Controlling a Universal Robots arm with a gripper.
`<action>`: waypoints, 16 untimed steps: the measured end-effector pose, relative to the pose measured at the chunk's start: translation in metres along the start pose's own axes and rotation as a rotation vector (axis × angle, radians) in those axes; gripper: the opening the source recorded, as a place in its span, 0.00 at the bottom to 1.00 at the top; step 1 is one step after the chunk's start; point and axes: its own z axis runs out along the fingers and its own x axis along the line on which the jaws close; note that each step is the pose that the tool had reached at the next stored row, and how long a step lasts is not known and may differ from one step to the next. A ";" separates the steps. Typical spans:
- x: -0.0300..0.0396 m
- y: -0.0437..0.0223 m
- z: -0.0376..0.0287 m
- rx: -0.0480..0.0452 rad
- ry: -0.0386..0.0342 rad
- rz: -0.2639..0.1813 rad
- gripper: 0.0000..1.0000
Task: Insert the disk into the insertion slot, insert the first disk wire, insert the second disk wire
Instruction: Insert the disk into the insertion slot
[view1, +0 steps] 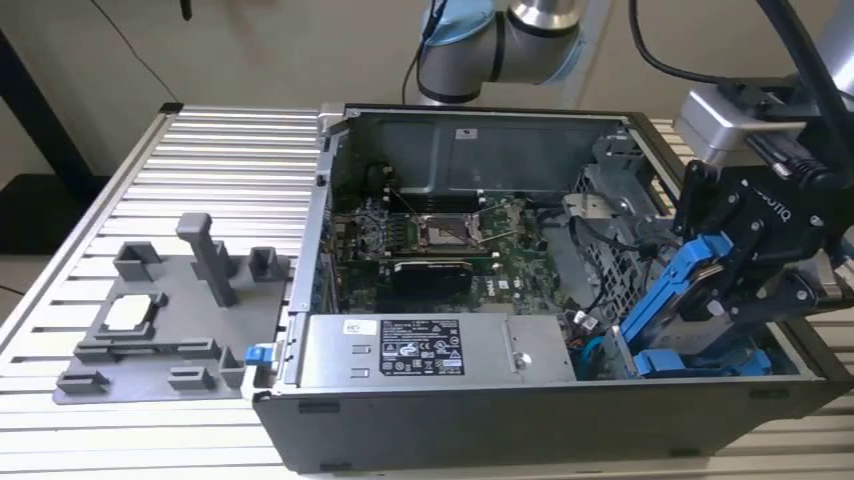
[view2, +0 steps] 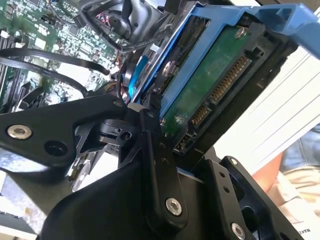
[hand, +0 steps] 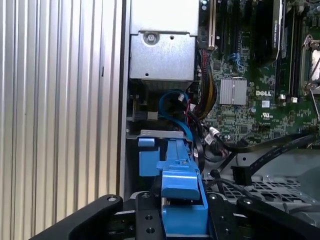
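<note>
Claw (hand: 182, 220) clamped on the tilted disk (view1: 674, 290).
Level it before you enter the insertion slot (hand: 156, 134), seemingly just ahead.

You're at a robotics lab bench: a ribbed aluminium tabletop (view1: 227, 150) carries an opened computer tower (view1: 534, 430) just below the claw (view1: 731, 285), and a grey fixture plate (view1: 140, 368) with moulded holders lies well apart from it, beyond the tower's opposite wall.

Silver-grey arm (view1: 487, 60) with pale blue joint caps (view1: 571, 60); black cable (view1: 637, 35) running beside it; matte black gripper (view1: 731, 268), jointed linkage bars (view2: 155, 165) studded with round silver screws (view2: 173, 206).
</note>
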 end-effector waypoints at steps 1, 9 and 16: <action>0.0000 -0.0001 0.0018 0.0000 0.0000 0.000 0.33; -0.0001 -0.0006 0.0162 0.0000 0.0007 0.000 0.33; -0.0001 -0.0007 0.0188 -0.0001 0.0017 0.000 0.33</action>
